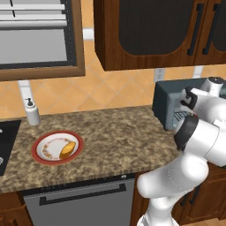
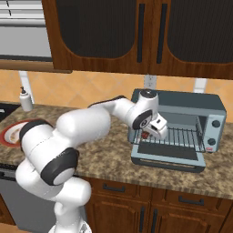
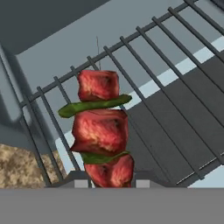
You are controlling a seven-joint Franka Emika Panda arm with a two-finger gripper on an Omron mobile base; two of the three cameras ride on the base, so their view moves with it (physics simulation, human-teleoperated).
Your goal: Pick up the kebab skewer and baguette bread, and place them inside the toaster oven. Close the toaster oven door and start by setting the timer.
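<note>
Writing that can be read is nowhere on the toaster oven (image 2: 214, 109), the cupboards or the bottle; a small red patch low on the oven's control side is too small to make out.

Counted: one kebab skewer (image 3: 101, 127), carrying three red meat chunks with two green slices between them; one baguette bread (image 1: 67, 149); one red-rimmed plate (image 1: 40, 157); one soap bottle (image 1: 31, 111); one toaster oven, with two round knobs on its right side.

Gripper (image 3: 108, 183) is closed on the kebab skewer at its lowest chunk, holding it just over the left end of the wire rack (image 3: 175, 87) at the oven's mouth; the toaster oven door (image 2: 167, 159) lies dropped open and flat on the bench (image 1: 123, 145); in the right base view a bit of red shows under the gripper (image 2: 146, 134).

Baguette bread lies on the plate near the bench's left front edge, well apart from the oven, which stands at the right end against the wall; the soap bottle stands at the back left.

Bench is speckled brown stone; orange tiled wall behind, dark wood cupboards above and below, a grey dishwasher front under the bench.
</note>
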